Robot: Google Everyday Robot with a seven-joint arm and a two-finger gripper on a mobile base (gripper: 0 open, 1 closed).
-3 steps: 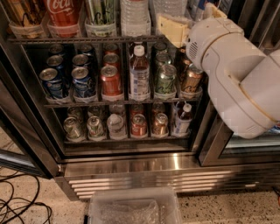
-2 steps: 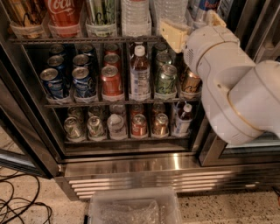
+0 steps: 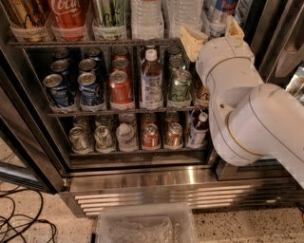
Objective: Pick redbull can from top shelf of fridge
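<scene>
Two jaws flank the redbull can at the right end of the top shelf

Little room is left on the right. The redbull can stands at the far right of the top shelf, close to the door frame of the fridge, with water bottles just beside it on the left. The shelf's front wire runs behind the gripper. Lower down, the white arm crosses in front of the right-hand column of the two racks below.

The jaws stand wide open. One is left of the can, down by the shelf's front wire. The other is higher, on the can's right. The can's foot shows between them. Whether either jaw touches the can or its clear tray I cannot tell; nothing is clamped.

Against a second ago, the wrist sits lower and a little further left. The arm hides more of the middle rack's right-hand can. The right jaw now shows plainly beside the redbull can. The cans and bottles stand where they did.
</scene>
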